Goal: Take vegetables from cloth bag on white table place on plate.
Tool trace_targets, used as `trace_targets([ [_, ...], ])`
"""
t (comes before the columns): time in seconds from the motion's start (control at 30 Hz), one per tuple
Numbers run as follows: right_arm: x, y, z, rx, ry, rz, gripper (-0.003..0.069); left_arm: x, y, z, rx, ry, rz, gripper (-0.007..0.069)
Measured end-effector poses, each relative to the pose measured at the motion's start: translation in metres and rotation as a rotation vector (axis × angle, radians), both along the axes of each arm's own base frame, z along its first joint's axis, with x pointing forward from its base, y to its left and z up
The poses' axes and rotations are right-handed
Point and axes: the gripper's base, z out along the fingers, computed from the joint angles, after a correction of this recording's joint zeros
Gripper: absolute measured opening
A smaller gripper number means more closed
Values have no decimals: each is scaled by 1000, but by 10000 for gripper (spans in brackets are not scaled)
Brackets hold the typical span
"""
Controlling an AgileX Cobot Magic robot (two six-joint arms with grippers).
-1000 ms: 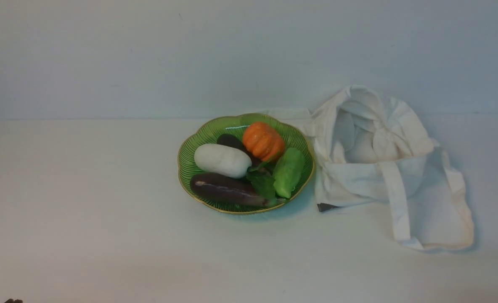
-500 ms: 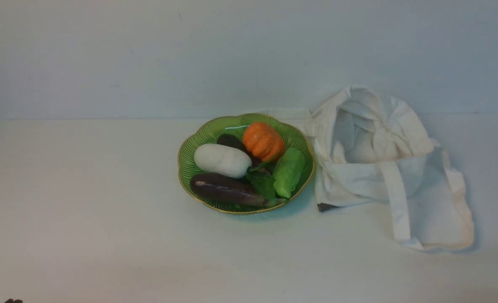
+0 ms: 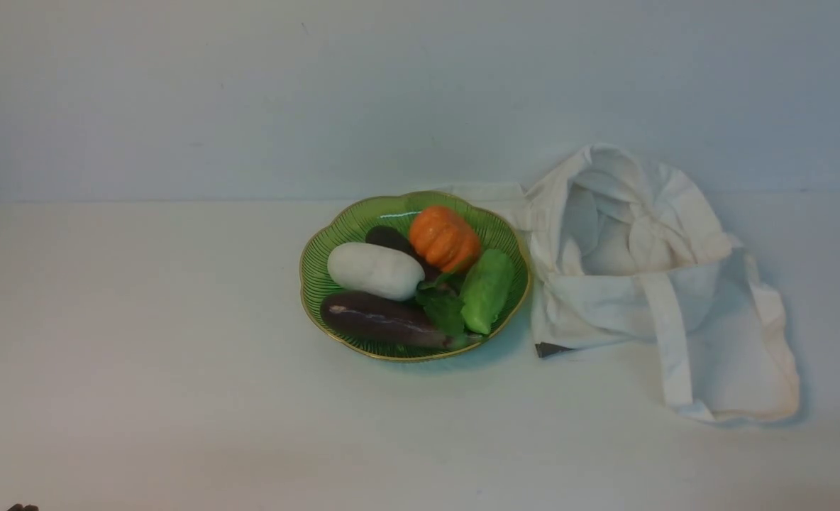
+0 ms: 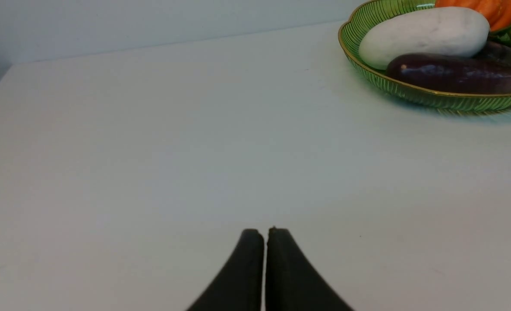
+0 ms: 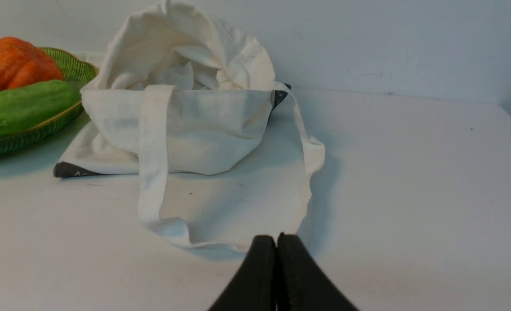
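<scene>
The white radish (image 3: pixel 375 270) lies in the green gold-rimmed plate (image 3: pixel 321 248) on the white table (image 3: pixel 143 355); it also shows in the left wrist view (image 4: pixel 424 36). Its dark green leaves (image 3: pixel 443 306) point toward the plate's middle. The off-white cloth bag (image 3: pixel 633 284) sits crumpled to the right of the plate, straps trailing forward, and shows in the right wrist view (image 5: pixel 182 125). My left gripper (image 4: pixel 265 233) is shut and empty, low over the table, well short of the plate. My right gripper (image 5: pixel 276 238) is shut and empty, well short of the bag's front strap.
The plate also holds an orange pumpkin (image 3: pixel 444 238), a green cucumber (image 3: pixel 487 289) and a dark purple eggplant (image 3: pixel 384 319). A pale wall (image 3: pixel 420 92) stands right behind the table. The plate's rim (image 5: pixel 65 114) touches the bag's left side.
</scene>
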Motion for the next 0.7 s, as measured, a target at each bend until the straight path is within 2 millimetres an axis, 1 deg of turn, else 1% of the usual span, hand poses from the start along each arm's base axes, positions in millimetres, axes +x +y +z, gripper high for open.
trace_targets([
  [0.7, 0, 0, 0, 19, 0, -4, -15, 0, 0, 0, 0, 0, 0, -5],
])
